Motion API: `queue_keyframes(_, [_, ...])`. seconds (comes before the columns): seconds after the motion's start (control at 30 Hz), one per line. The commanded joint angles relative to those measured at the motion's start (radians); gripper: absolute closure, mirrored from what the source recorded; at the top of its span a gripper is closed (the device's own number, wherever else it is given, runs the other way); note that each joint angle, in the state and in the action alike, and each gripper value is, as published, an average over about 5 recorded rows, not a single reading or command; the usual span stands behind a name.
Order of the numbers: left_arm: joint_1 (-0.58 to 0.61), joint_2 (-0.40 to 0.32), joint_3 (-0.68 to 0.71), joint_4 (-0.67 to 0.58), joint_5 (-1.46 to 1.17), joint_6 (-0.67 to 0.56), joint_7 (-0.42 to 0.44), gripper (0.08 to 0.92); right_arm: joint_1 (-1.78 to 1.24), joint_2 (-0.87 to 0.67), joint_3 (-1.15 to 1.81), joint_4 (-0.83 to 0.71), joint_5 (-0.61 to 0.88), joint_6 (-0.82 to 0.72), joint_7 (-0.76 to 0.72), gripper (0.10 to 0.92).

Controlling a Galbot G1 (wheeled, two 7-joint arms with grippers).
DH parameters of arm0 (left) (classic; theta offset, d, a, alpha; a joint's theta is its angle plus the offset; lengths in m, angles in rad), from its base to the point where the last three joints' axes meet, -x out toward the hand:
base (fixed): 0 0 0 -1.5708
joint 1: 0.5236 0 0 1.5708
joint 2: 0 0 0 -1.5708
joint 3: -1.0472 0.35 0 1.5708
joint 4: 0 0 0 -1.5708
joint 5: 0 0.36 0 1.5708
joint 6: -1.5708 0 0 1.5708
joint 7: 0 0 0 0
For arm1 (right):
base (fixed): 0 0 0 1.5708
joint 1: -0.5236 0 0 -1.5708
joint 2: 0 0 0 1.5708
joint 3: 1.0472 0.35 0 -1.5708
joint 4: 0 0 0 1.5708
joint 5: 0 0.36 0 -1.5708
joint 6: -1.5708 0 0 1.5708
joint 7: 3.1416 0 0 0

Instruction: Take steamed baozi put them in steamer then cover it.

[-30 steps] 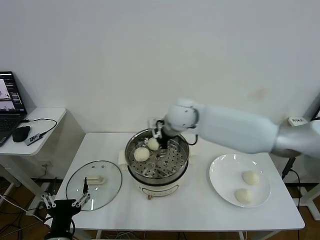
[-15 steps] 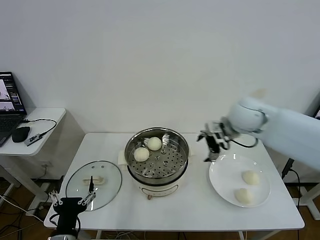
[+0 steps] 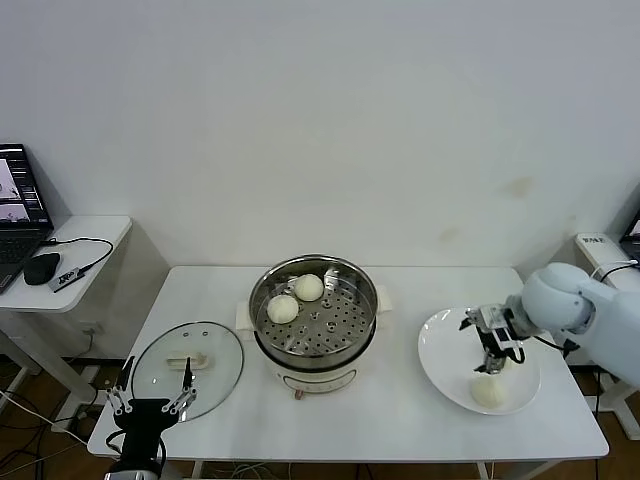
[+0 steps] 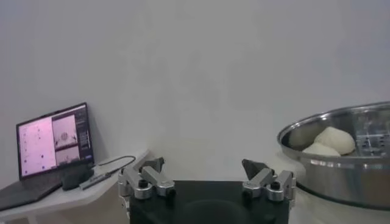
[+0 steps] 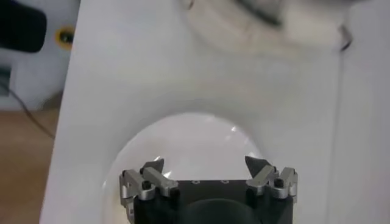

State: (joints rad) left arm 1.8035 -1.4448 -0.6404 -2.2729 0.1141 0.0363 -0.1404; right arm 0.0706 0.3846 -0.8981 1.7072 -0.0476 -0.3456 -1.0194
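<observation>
The steel steamer [image 3: 335,335] stands on its white pot base at the table's middle, with two steamed baozi inside, one [image 3: 309,287] at the back and one [image 3: 283,309] to its left. Both [image 4: 332,139] show in the left wrist view, inside the steamer [image 4: 341,173]. One more baozi [image 3: 488,392] lies on the white plate [image 3: 440,352] on the right. My right gripper [image 3: 491,348] is open just above the plate's middle and covers the fourth bun. The right wrist view shows my right gripper [image 5: 209,165] over bare plate [image 5: 195,137]. The glass cover [image 3: 187,356] lies flat on the left. My left gripper [image 3: 150,404] is open at the front left.
A side table [image 3: 70,262] with a laptop [image 3: 18,200], a mouse [image 3: 42,267] and cables stands to the left. The laptop [image 4: 52,134] also shows in the left wrist view. A white wall rises behind the table.
My right gripper has left the steamer, where the back baozi stays, and swung right and down over the plate. My left gripper has shifted slightly near the cover.
</observation>
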Motion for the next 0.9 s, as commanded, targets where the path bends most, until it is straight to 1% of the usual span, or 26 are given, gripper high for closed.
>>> queue_keyframes(0.03, [0.000,0.000,-0.001,0.014,0.001,-0.001,0.000,0.177,-0.152,-0.025,0.063,-0.037,-0.112,0.027,-0.002,0.203])
queue_keyframes(0.43, [-0.006,0.000,-0.001,0.025,0.002,0.001,0.002,0.177,-0.229,-0.038,0.118,-0.053,-0.127,0.022,-0.049,0.203])
queue_keyframes(0.77, [-0.005,-0.003,0.002,0.025,0.004,0.000,0.002,0.177,-0.299,-0.016,0.174,-0.076,-0.135,0.019,-0.048,0.203])
queue_keyframes(0.9, [-0.005,-0.006,0.005,0.026,0.007,0.000,0.002,0.177,-0.310,-0.005,0.176,-0.088,-0.138,0.016,-0.048,0.222])
